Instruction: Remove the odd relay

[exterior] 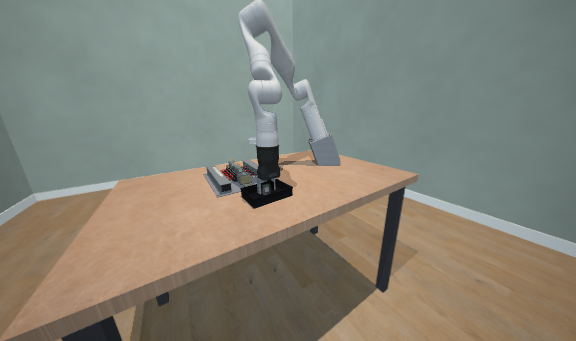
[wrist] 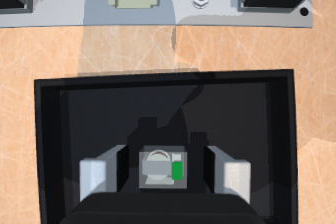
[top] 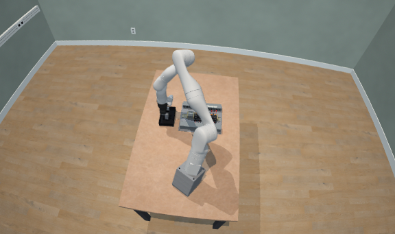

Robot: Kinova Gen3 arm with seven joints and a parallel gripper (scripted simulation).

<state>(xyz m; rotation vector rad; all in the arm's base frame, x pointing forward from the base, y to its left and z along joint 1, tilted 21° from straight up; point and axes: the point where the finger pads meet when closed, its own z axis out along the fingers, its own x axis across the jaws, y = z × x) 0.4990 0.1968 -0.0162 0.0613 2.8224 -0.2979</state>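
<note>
My gripper (top: pixel 166 115) (exterior: pixel 267 186) (wrist: pixel 166 161) is open, pointing down into the black parts tray (exterior: pixel 272 197) (wrist: pixel 164 76). Its fingers stand on either side of a relay (wrist: pixel 156 183) with a clear housing and a green button, with a gap on each side. The relay sits upright inside the tray; its base cannot be seen. The grey relay panel (top: pixel 186 127) (wrist: pixel 64 19) looks flat on the table in the top and exterior views. The other relays on it are too small or too hidden by the arm to tell their button colors.
The panel stands beside the tray, with a narrow strip of table (wrist: pixel 129 50) between them. The tray's black walls surround the fingers closely. The arm's forearm (top: pixel 195 93) passes above the panel in the top view.
</note>
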